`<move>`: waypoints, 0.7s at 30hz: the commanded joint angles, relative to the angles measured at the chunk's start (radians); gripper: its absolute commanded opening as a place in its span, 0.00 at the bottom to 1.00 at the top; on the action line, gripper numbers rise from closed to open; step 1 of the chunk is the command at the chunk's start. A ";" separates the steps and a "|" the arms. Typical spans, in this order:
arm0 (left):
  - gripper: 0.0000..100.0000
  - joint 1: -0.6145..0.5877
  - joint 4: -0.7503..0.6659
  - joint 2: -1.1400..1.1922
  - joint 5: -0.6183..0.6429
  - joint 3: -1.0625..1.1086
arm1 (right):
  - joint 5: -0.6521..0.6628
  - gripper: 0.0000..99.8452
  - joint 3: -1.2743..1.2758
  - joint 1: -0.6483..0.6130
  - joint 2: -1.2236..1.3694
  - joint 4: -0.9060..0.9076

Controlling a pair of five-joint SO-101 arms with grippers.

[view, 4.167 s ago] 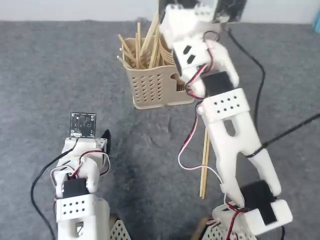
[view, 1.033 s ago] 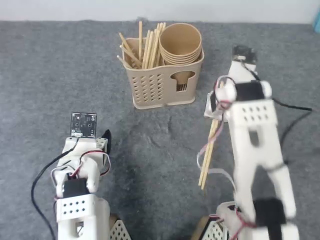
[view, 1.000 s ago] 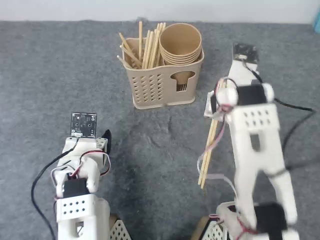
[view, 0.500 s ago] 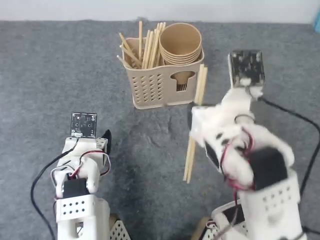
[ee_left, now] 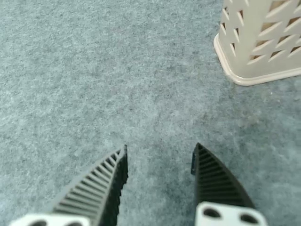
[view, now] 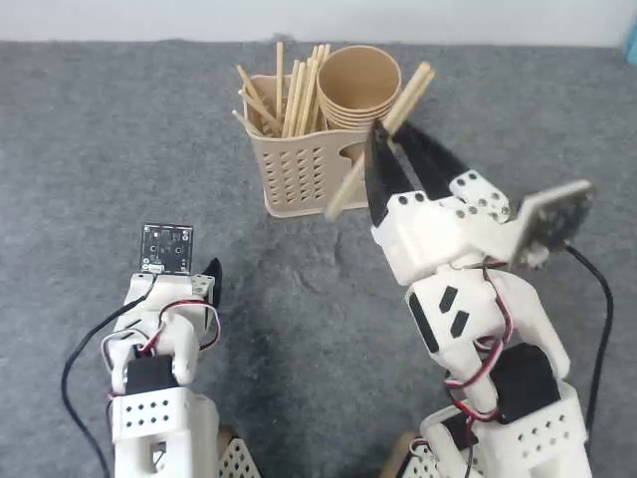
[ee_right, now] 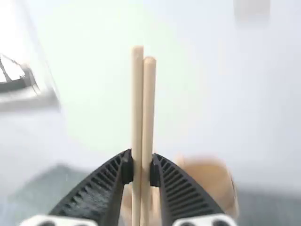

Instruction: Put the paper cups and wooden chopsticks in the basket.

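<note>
1. The right end effector (view: 390, 131) pinched a pair of pale wooden chopsticks (view: 406, 95) between its black ribbed jaws and held them slanted in the air, clear of the grey felt-covered table (view: 100, 129).
2. From the high view, the pair's far ends lay across the side of the stack of brown paper cups (view: 356, 85). The near ends hung in front of the wall of the beige perforated plastic basket (view: 309, 174).
3. The basket stood on the table with the cups nested at one side and a bundle of loose wooden chopsticks (view: 289, 100) leaning at the other.
4. The left end effector (ee_left: 161, 148) sat low over the table, jaws spread and holding nothing, well apart from the basket.
5. The held chopsticks looked light, stiff and smooth. Two slim sticks side by side could roll or scissor against each other, so a firm, square pinch mattered more than force.
6. The hold seemed to sit near mid-length, which should keep the pair balanced. Even so, a long stretch stood beyond the jaws, as the right wrist view (ee_right: 142, 103) showed.
7. That overhang could act as a lever, and an end catching the rim could twist the pair loose.
8. The paper cups would likely dent easily, and the basket looked light enough to shift, so the sticks were better dropped end first on the chopstick side.
</note>
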 commanded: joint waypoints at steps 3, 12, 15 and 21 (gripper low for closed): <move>0.21 0.008 -0.008 -0.018 -0.014 -0.002 | 0.083 0.01 -0.012 -0.087 0.018 -0.228; 0.21 0.008 -0.009 -0.018 -0.014 -0.002 | 0.084 0.01 -0.178 -0.096 0.414 -0.481; 0.21 0.008 -0.011 -0.018 -0.014 -0.002 | 0.084 0.01 -0.308 -0.071 0.578 -0.479; 0.21 0.008 -0.011 -0.018 -0.014 -0.002 | 0.080 0.01 -0.460 -0.008 0.834 -0.479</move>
